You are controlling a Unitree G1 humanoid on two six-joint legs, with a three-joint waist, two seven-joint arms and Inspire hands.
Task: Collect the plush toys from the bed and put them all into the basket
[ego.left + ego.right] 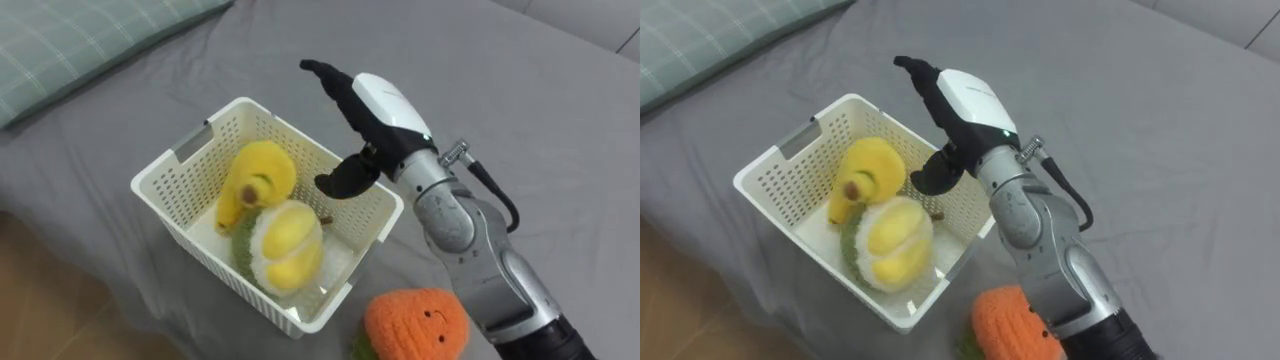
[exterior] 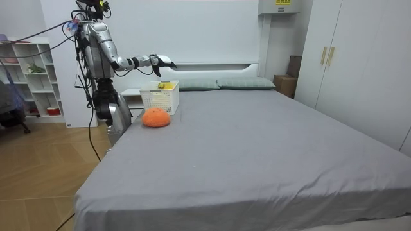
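Fingers: the fingers (image 1: 325, 75) of the right hand (image 1: 385, 105) are stretched out loosely, with the thumb hanging bent beneath, and hold nothing.
Hand position: raised over the far right edge of the white basket (image 1: 205, 255), palm down, touching nothing.
Basket contents: a yellow banana toy (image 1: 255, 180) and a yellow-green round toy (image 1: 285, 240), lying against each other.
Toy left out: the orange plush toy (image 1: 420, 322) lies on the grey bed (image 1: 520, 90), just beside the basket's near right corner.
Bearing from the fingers: back toward the robot and down, beside the forearm, so the hand likely has to draw back and drop.
Long axis: rounded, none clear.
Nearer hand: the right.
Robot: stands at the bedside, by the basket.
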